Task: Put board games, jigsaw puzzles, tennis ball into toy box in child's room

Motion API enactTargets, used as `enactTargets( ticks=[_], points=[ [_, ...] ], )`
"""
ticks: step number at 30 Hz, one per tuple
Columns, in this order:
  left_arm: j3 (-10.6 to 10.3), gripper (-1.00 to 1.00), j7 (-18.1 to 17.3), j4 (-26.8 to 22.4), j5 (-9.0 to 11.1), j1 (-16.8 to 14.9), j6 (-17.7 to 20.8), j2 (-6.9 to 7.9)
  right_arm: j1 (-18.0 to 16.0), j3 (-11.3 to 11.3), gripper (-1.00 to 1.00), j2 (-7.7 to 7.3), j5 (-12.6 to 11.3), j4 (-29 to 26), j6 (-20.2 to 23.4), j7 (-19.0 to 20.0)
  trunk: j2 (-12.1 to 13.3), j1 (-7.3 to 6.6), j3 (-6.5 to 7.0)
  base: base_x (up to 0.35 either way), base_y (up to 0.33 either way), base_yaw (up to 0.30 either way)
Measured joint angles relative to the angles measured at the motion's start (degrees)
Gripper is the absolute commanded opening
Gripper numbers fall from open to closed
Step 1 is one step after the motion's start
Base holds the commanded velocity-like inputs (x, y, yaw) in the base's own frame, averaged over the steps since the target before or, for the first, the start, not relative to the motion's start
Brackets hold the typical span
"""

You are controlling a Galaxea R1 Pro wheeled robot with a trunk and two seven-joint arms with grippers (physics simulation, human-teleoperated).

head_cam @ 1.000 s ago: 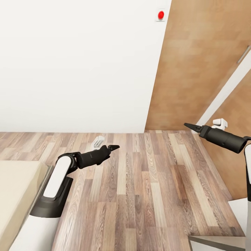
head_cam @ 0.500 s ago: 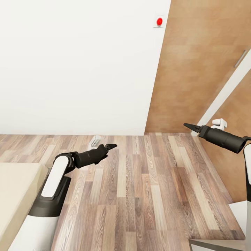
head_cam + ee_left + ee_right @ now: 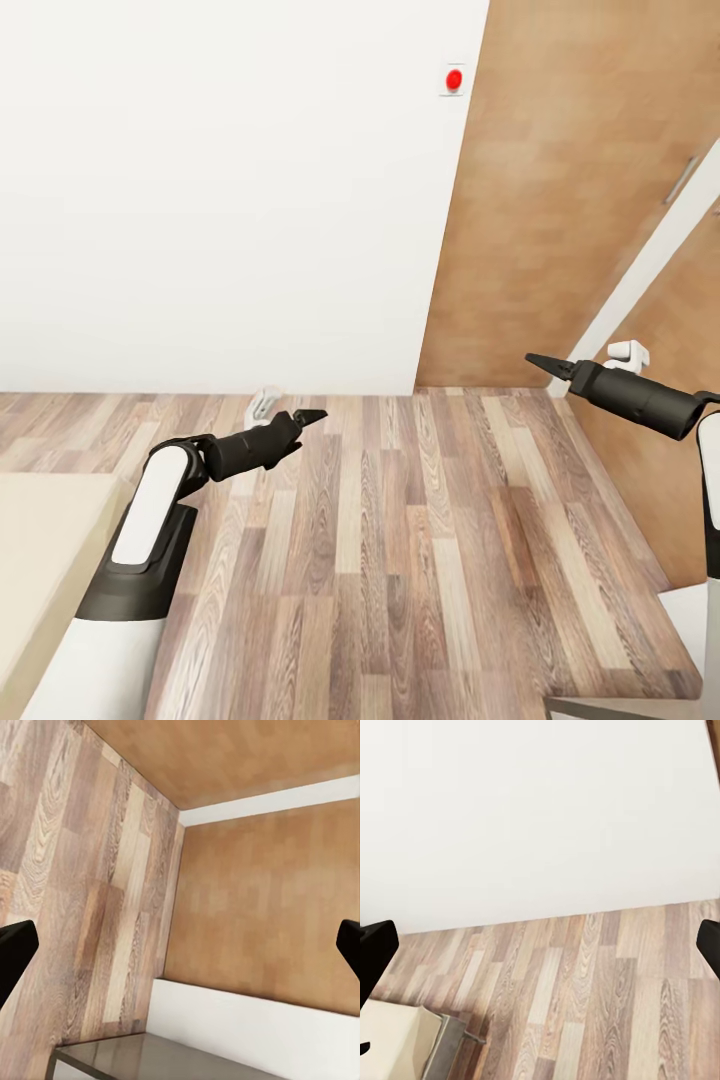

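Observation:
None of the toys, nor the toy box, shows from here. My left gripper (image 3: 305,416) hangs over the wooden floor (image 3: 420,540), pointing right, toward the brown doors. My right gripper (image 3: 541,363) is held higher, in front of the brown door (image 3: 560,200). In the left wrist view the dark fingertips (image 3: 15,949) stand far apart at the picture's edges with nothing between them. The right wrist view has its fingertips (image 3: 375,945) just as wide apart, over bare floor and wall.
A beige bed corner (image 3: 40,540) lies beside my left arm, also seen as bed (image 3: 390,1039) with a grey frame. A white part (image 3: 262,402) sits on my left gripper. A red button (image 3: 454,80) is high on the wall. A grey-white furniture edge (image 3: 690,610) shows at lower right.
The whole picture has slid down and slightly left, so the camera has moved. The left arm sits a little further left in the picture; the right arm holds its pose.

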Motion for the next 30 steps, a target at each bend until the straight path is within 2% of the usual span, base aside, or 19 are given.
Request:
enactTargets(
  ticks=[12,20,24,26,30],
  points=[
    [0.32,1.0,0.11,0.18,-0.05,0.0,0.0,0.0,0.0,0.08,1.0,0.09,0.0,0.0,0.0,0.0,0.0,0.0,1.11,0.0,0.0,0.0],
    [0.48,1.0,0.48,2.32,0.0,-0.03,0.0,0.0,0.06,0.19,1.0,0.12,0.0,0.0,0.0,0.0,0.0,0.0,1.85,0.0,0.0,0.0],
    [0.44,1.0,0.59,3.3,-0.22,-0.2,0.01,0.0,0.16,1.13,1.0,0.17,-0.02,0.0,0.0,0.0,0.0,0.0,2.22,0.0,0.0,0.0],
    [0.42,1.0,0.63,3.68,-0.94,-0.32,0.01,0.0,0.17,2.31,1.0,0.16,-0.01,0.0,0.0,-0.04,0.0,0.0,2.4,0.0,0.0,0.0],
    [0.43,1.0,0.64,4.04,-2.19,-0.44,0.04,0.0,0.19,3.2,1.0,0.18,0.02,0.0,0.0,-0.06,0.0,0.0,2.77,0.0,0.0,0.0]
  ],
)
